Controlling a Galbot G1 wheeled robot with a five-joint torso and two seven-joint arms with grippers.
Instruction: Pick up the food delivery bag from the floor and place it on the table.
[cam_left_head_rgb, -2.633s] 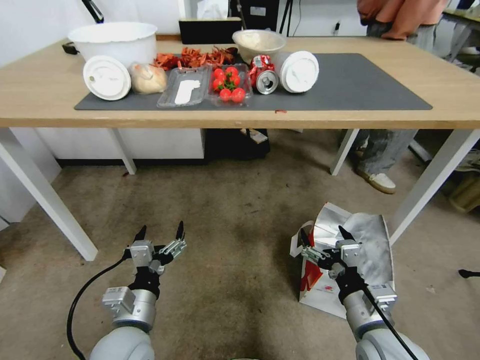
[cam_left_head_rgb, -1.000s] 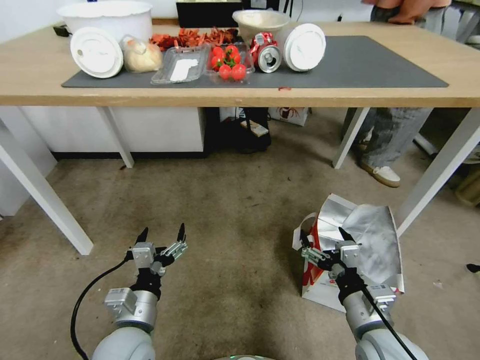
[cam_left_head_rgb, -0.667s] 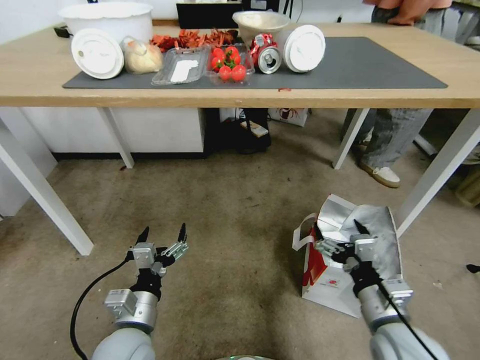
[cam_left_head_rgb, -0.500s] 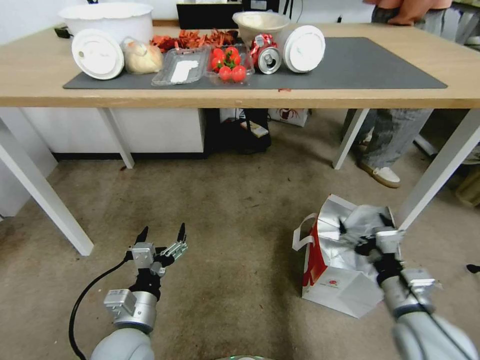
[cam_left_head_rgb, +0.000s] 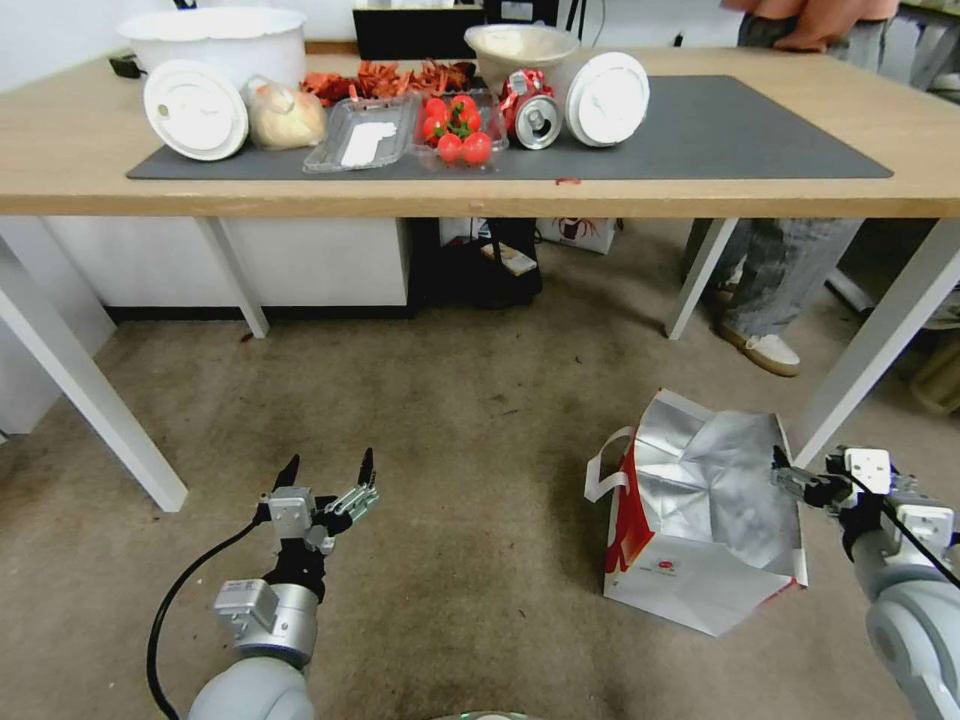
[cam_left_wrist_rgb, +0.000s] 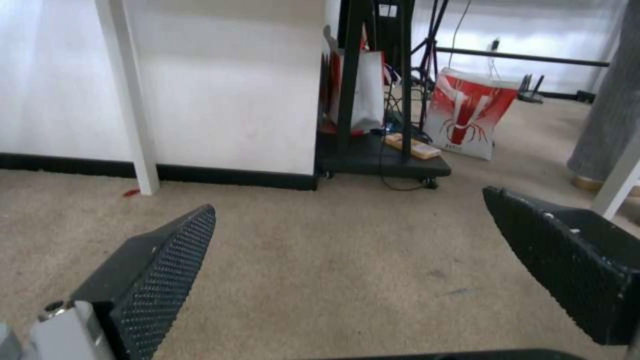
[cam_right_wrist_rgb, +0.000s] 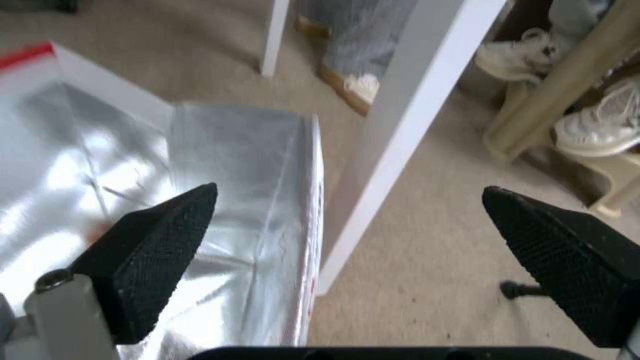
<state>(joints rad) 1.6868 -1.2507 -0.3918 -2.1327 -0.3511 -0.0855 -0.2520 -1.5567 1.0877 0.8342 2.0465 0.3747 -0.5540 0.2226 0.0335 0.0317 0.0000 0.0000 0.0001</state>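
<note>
— Progress first, from the head view: how far have we got?

— Hardly begun, by our reckoning. The food delivery bag (cam_left_head_rgb: 700, 520) sits on the floor (cam_left_head_rgb: 470, 420), right of centre, mouth gaping with its foil lining showing, just beside the near right leg of the table (cam_left_head_rgb: 60, 160). Nothing grips it. Our right claw (cam_left_head_rgb: 812, 478) hangs at the bag's right edge, and we judge its fingers spread and released.

— And the left side?

— Our left claw (cam_left_head_rgb: 325, 480) hovers low over bare carpet, well apart from the bag, fingers parted and holding nothing. On the table, the right part of the dark mat (cam_left_head_rgb: 720, 130) is free of the food containers (cam_left_head_rgb: 400, 130) crowded toward the left.

— The left wrist view?

— We see two black fingers (cam_left_wrist_rgb: 160, 270) wide apart with only carpet between them, and the space under the table beyond.

— The right wrist view?

— Fingers (cam_right_wrist_rgb: 167, 235) wide apart again. One hangs over the foil lining; the bag's rim and the white table leg (cam_right_wrist_rgb: 393, 140) lie in the gap between them; the other is over carpet. We see no contact with the bag.

— So what remains?

— Everything, as we judge it: closing on the bag, lifting it, setting it on the table.
</note>
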